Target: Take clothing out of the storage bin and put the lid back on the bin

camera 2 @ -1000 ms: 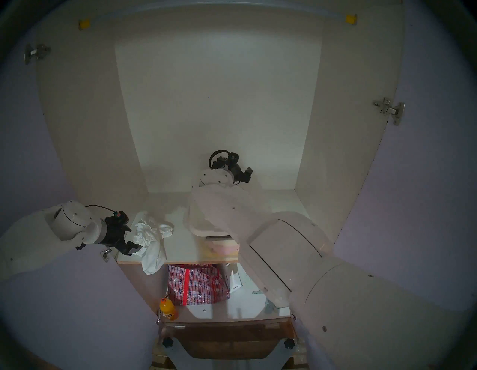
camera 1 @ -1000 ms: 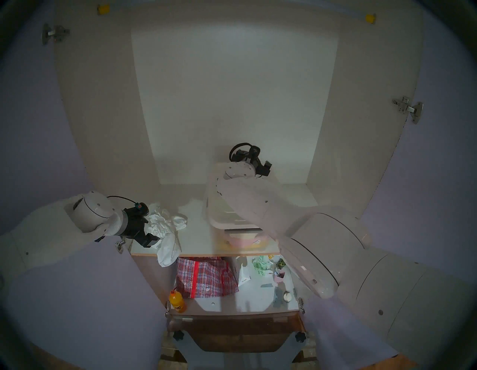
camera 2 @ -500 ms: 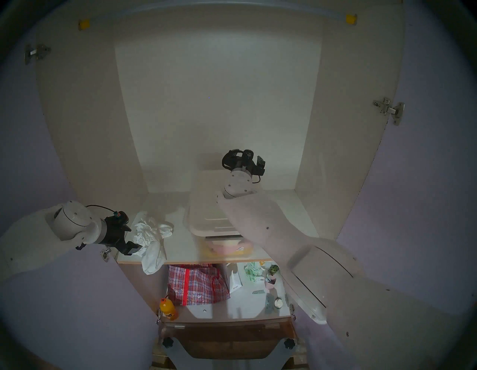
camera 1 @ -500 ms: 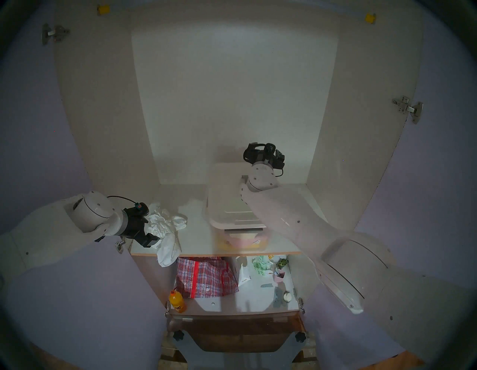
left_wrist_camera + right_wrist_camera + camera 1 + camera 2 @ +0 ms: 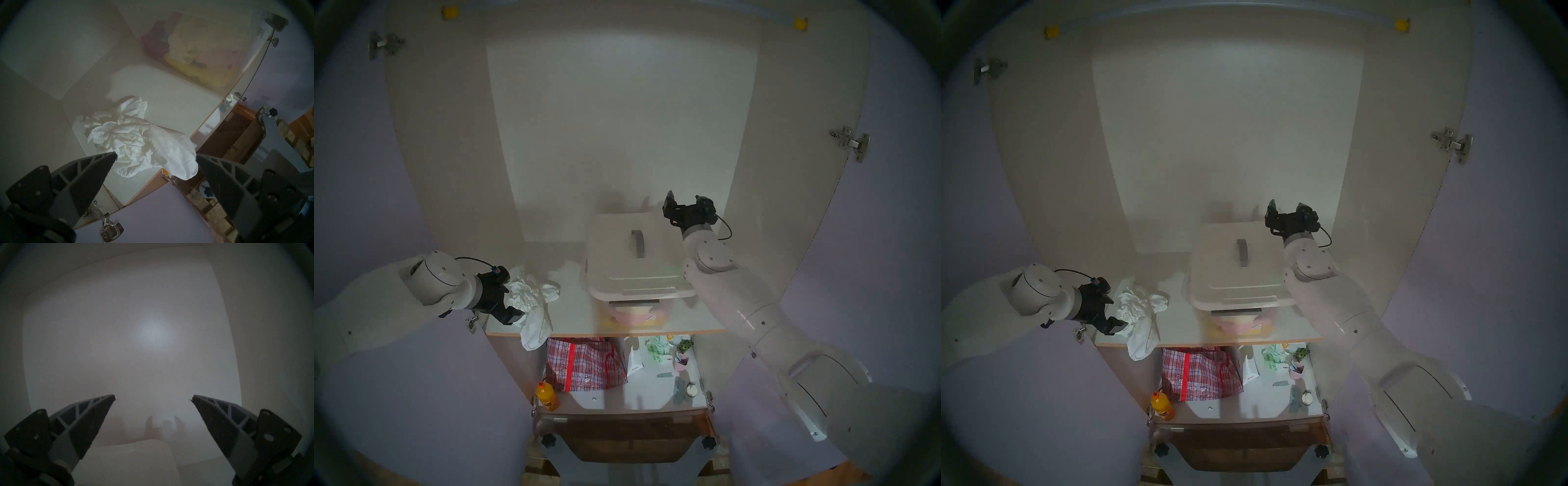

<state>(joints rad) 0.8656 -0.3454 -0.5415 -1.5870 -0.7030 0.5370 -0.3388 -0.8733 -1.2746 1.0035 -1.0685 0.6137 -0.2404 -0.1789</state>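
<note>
- White lid (image 5: 636, 258) sits on the clear storage bin (image 5: 633, 314) on the upper shelf (image 5: 575, 315); pale yellow and pink cloth shows through the bin's front wall.
- Lid overhangs the front; can't tell if it is seated all round. If it only rests there, a knock could slide it off.
- Right gripper (image 5: 685, 203) beside the lid's far right corner, jaws spread, holding nothing. Arm runs close along the lid's right edge, so a careless pull-out could clip the lid or shove the bin.
- White clothing (image 5: 534, 302) lies crumpled at the shelf's left front, out of the bin, one end drooping over the edge above the red-checked bag (image 5: 585, 363). Its hanging weight could drag it off.
- Left gripper (image 5: 156, 157) just over the clothing, jaws spread, pinching nothing; a fingertip could snag the fabric on retreat.
</note>
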